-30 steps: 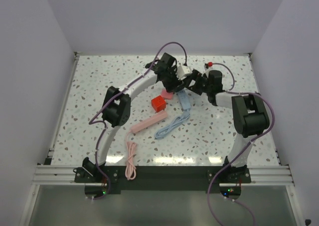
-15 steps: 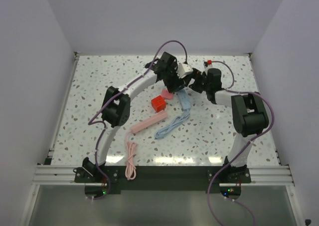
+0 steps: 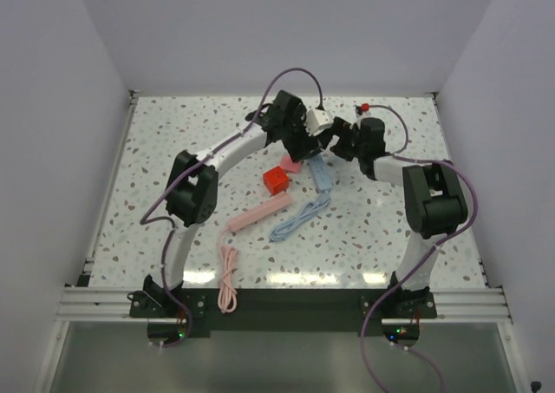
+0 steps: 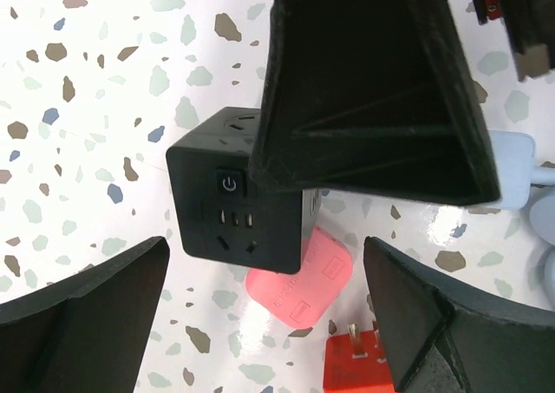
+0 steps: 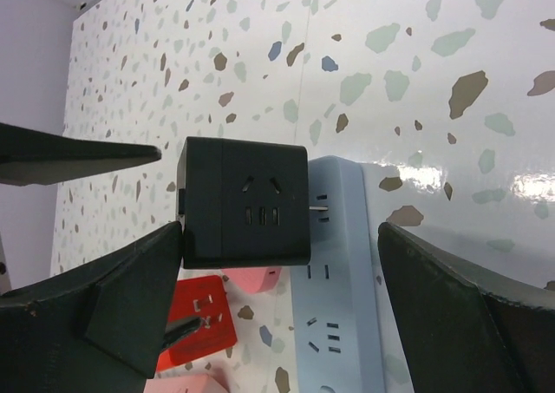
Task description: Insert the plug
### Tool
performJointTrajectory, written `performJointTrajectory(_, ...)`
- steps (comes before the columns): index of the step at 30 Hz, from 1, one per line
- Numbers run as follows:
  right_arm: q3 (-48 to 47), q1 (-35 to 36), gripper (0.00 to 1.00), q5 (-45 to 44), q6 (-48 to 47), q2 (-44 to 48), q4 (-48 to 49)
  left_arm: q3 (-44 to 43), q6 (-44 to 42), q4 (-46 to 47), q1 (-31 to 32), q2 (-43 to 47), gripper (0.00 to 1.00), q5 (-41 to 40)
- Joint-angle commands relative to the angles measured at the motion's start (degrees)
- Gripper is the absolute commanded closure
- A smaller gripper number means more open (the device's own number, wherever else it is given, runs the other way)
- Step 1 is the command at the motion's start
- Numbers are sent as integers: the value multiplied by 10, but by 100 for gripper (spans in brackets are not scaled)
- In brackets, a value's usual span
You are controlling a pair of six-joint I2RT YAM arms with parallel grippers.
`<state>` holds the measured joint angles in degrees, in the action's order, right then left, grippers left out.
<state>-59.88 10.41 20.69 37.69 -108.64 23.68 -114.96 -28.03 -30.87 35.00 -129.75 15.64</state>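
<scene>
A black cube plug (image 5: 247, 202) with sockets on its face lies by the top end of the light blue power strip (image 5: 342, 306). One metal prong sticks out of its right side over the strip. My right gripper (image 5: 279, 228) is open around the cube; its left finger (image 5: 104, 315) is close to the cube's side and the other stands far off. My left gripper (image 4: 264, 245) is open just short of the cube (image 4: 238, 198). In the top view both grippers (image 3: 303, 141) (image 3: 334, 143) meet at the back middle and hide the cube.
A pink adapter (image 4: 299, 276) and a red cube plug (image 4: 364, 363) lie right beside the black cube. The blue strip (image 3: 321, 176) trails its cable (image 3: 299, 219) forward. A pink power strip (image 3: 260, 212) and its coiled cable (image 3: 227, 280) lie nearer the front.
The left gripper has risen slightly, and the right one has shifted slightly. The left arm's elbow has swung to the left.
</scene>
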Motion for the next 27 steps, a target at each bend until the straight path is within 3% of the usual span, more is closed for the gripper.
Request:
performJointTrajectory(1, 12, -13, 5, -71, -30, -3, -65, 38, 13, 57, -10, 66, 0, 21)
performJointTrajectory(9, 19, -23, 5, -101, -43, 7, -94, 125, 79, 173, -24, 119, 0, -13)
performJointTrajectory(17, 31, -23, 5, -130, -55, 19, -115, 137, 156, 259, -24, 103, 0, -77)
performJointTrajectory(27, 15, -9, 5, -132, -79, 17, -122, 157, 206, 334, -21, 95, 0, -83)
